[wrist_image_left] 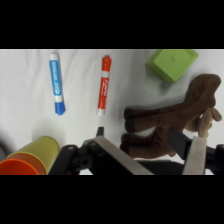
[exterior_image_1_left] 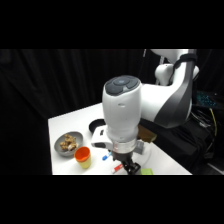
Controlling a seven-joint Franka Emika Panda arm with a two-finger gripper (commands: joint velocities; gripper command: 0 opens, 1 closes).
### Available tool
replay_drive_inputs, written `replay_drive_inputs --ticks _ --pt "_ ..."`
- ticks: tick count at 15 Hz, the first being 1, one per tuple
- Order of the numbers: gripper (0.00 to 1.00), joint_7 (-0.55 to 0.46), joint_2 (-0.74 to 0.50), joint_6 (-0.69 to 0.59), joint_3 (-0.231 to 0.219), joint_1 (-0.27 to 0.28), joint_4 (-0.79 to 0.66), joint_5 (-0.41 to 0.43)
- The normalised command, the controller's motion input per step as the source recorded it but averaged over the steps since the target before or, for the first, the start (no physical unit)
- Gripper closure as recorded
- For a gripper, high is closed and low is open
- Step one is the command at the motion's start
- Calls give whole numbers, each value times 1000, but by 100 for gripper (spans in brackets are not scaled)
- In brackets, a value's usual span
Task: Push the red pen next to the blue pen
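Wrist view: red pen lies near the blue pen, roughly parallel, apart, on the desk. Claw fingers are spread, empty, over a brown plush toy. Side view: the arm hides most of this.

Robot lab bench, white table backed by black curtains, cables at right

Glossy white rounded arm with a grey round cap, dark joint band, black end effector linkage.
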Motion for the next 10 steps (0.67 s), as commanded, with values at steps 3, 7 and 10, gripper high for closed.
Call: replay_drive_inputs --ticks 3,7,10 --pt "0 47 56 316 23 11 -161 110" --pt "0 41 126 380 -18 31 -154 66" --pt "0 22 149 311 -22 53 -69 89"
